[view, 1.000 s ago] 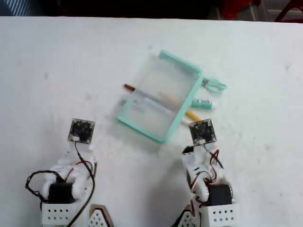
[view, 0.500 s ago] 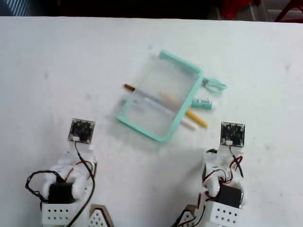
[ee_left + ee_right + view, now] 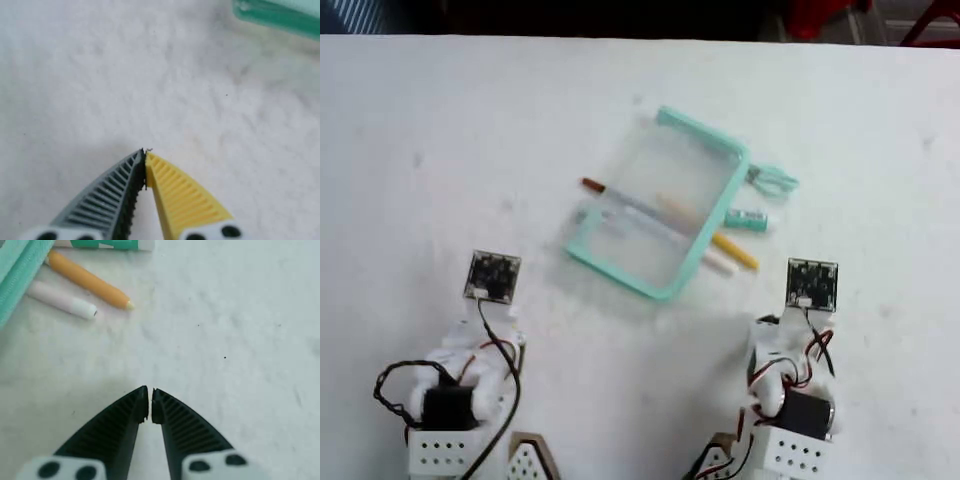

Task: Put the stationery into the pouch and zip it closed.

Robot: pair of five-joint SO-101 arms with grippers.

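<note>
Left gripper: The left gripper (image 3: pixel 145 152) sat at the near left of the table (image 3: pixel 440 130), its grey and yellow jaws pressed together on nothing; it had not stirred over the last second.
Right gripper: The right gripper (image 3: pixel 150 402) was likewise closed and empty, tips all but touching above bare tabletop.
Right arm's shift: The right arm (image 3: pixel 785 385) had swung rightward from the pouch's near corner a second before, then settled; it was parked near the pen tips, to their right and a little nearer.
Pens: The yellow pen (image 3: pixel 90 281) and the white pen (image 3: pixel 62 301) poked out side by side past the pouch's right edge, exactly where they had lain.
Tube: A teal-labelled tube (image 3: pixel 747 218) lay just beyond them, also jutting right.
Pouch: The clear pouch (image 3: pixel 616 273), trimmed in teal, rested tilted at mid-table, unmoved.
Red-capped pen: A red-capped pen (image 3: pixel 592 185) stuck out on the far left side; whether the pens ran inside or beneath the pouch could not be told.
Scissors: A pair of teal-handled scissors stuck out at the far right corner.
Meaning for the task: The pull-back looked like a retreat without a catch; the stationery remained unpacked, the zip not yet drawn.
Writing: White marks on the tube's label were too small to read; no other lettering showed.
</note>
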